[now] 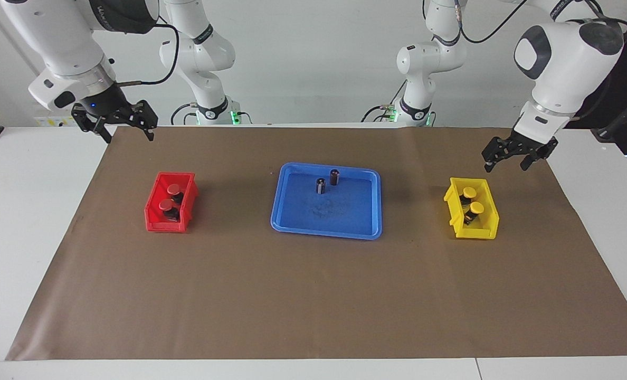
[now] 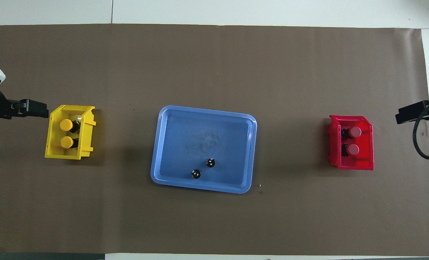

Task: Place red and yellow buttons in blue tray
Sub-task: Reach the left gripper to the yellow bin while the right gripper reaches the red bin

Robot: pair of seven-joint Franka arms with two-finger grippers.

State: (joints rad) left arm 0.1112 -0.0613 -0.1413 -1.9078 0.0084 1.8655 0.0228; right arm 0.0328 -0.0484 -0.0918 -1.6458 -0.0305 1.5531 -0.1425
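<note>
Both the left gripper [image 1: 514,158] and right gripper [image 1: 119,126] hung with fingers apart, each beside and above its bin, where the red buttons [image 1: 170,200] and yellow buttons [image 1: 472,199] lay, judged light, rigid, best gripped at the black bodies, the blue tray [image 1: 287,211] between.

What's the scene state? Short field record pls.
blue tray: mid-table, holds two dark capless cylinders, upright
red buttons: two, in red bin, right arm's end
yellow buttons: two, in yellow bin, left arm's end
left hand: open, raised by the yellow bin's outer edge
right hand: open, raised beyond the red bin's outer edge
buttons in tray: none
</note>
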